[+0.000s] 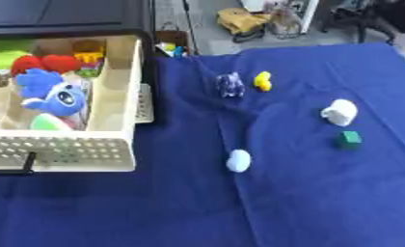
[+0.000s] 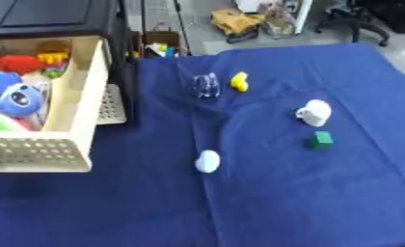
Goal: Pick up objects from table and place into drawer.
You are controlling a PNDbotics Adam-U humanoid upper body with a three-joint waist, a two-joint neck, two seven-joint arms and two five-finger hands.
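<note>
Neither hand in view; fingers cannot be told. Open cream plastic drawer point(image 1: 121, 96) pulled out, ready to receive. Pale blue-white rounded lump point(image 1: 238, 160) on the blue cloth point(image 1: 324, 202) lies nearest it, probably the next pick.

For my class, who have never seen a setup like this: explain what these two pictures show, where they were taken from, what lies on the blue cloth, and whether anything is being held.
Both pictures come from the two eyes of one camera in a humanoid robot's head, looking down at its work table, so they show nearly the same scene at one moment. Neither of the robot's hands appears in either view, so nothing is seen being held.

The table is covered with a blue cloth. On it lie five small things: a yellow toy, a dark blue-and-white toy beside it, a white mug-like object, a green block just below that, and a white rounded object nearer the camera. On the left stands an open cream drawer already holding soft toys, among them a blue plush and a red toy.
</note>
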